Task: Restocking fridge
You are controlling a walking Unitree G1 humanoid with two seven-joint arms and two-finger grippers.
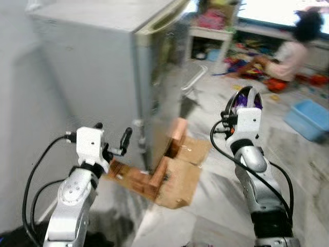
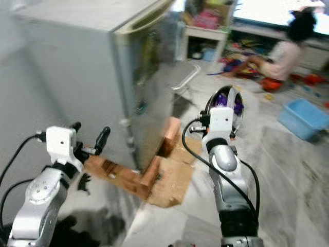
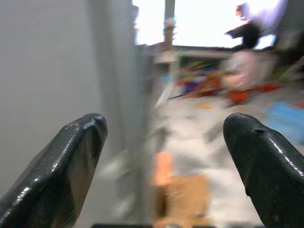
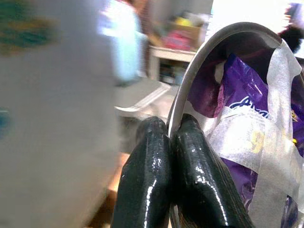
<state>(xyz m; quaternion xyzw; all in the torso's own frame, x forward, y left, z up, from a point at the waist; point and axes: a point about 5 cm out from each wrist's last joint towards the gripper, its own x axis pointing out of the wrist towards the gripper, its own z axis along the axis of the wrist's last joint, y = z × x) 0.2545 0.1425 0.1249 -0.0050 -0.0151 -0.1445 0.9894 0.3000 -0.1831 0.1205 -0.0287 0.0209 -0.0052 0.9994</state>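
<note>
Right gripper (image 4: 172,137) clamped on bowl (image 4: 237,118) rim — left gripper (image 3: 164,137) wide apart.

Left gripper (image 3: 164,142) fingers spread apart; right gripper (image 4: 172,130) fingers pinched together.

One fridge (image 1: 103,67), one bowl (image 4: 228,95)

Grey fridge (image 1: 97,67), upright, door shut, pale handle strip along its top edge, standing ahead on the left. Steel bowl (image 4: 223,61), tipped on edge, holding purple packets (image 4: 242,95) strapped in with white tape, rim pinched between the right gripper (image 4: 173,133) fingers.
</note>
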